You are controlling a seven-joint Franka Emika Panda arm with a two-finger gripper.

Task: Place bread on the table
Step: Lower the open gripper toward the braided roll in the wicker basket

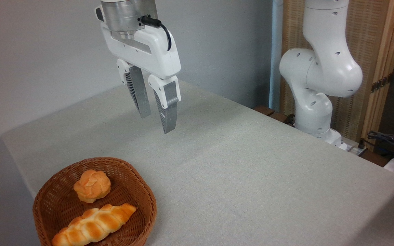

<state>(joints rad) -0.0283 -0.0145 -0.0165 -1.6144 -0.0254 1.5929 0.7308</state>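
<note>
Glossy white rounded arm [320,68] with dark screw holes, silver wrist, black cable, ribbed grey jaws

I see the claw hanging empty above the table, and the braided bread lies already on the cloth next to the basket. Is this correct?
Not quite. The camera view shows the braided bread lying inside the basket, in front of the round bun, not on the cloth. The rest holds: the claw hangs empty above the table.
</note>
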